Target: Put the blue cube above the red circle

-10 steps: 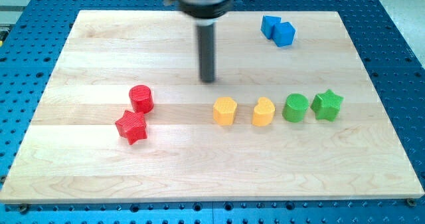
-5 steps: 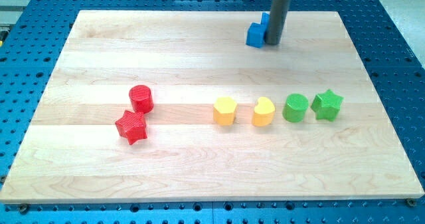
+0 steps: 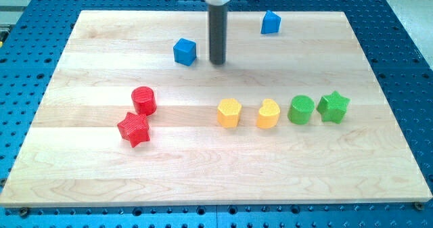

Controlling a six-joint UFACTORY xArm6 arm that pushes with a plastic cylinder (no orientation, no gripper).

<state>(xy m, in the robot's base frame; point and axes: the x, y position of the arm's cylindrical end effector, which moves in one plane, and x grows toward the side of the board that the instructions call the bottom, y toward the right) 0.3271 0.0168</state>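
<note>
Tip (image 3: 217,62) of my rod, which has no gripper and holds nothing, stands just right of the blue cube (image 3: 185,51) near the desk's (image 3: 81,174) top edge, up-right of the red circle (image 3: 143,100); light, rigid, probably slippery, best pushed squarely on its right face

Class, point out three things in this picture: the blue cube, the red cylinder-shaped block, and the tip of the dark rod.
blue cube (image 3: 185,51), camera view, centre of its front face.
red cylinder-shaped block (image 3: 143,97), camera view, on its round top.
my tip (image 3: 217,62), camera view, very end of the dark rod, just right of the blue cube.
</note>
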